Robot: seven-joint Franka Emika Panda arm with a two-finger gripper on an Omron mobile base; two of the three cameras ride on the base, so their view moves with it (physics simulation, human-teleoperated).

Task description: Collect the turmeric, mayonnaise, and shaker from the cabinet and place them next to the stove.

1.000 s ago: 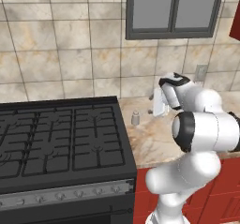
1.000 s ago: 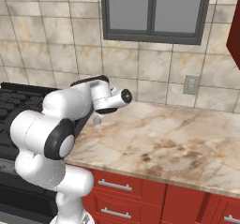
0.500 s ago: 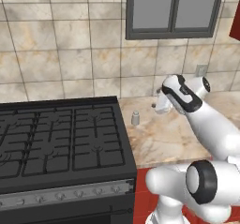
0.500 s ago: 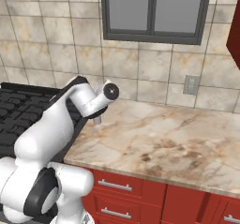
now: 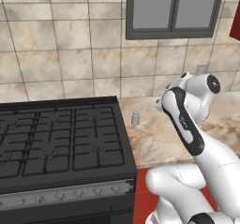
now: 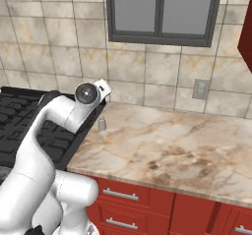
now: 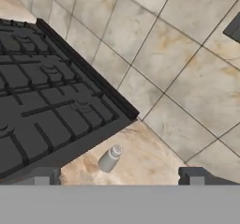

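Observation:
The shaker (image 5: 135,118) (image 6: 102,124), a tiny grey cylinder with a lighter rounded top, stands upright on the marble counter right beside the stove (image 5: 56,138) (image 6: 29,126). In the hand view the shaker (image 7: 110,159) sits close to the stove's edge (image 7: 42,106), beyond my gripper (image 7: 119,178). The gripper is open, its fingertips (image 7: 43,175) wide apart with nothing between them. It hangs above the counter, apart from the shaker. A red corner of the cabinet (image 5: 235,27) (image 6: 245,38) shows at the upper right. The turmeric and the mayonnaise are out of view.
The beige marble counter (image 6: 172,155) stretches right of the stove over red drawers (image 6: 123,199) with metal handles. A tiled wall with a grey-framed window (image 5: 173,10) and a wall socket (image 6: 200,89) stands behind. My own white arm rises over the counter.
My arm has unfolded and swung, its elbow dropping away and the wrist lifting above the counter. The shaker has stayed in place by the stove. The gripper has stayed open.

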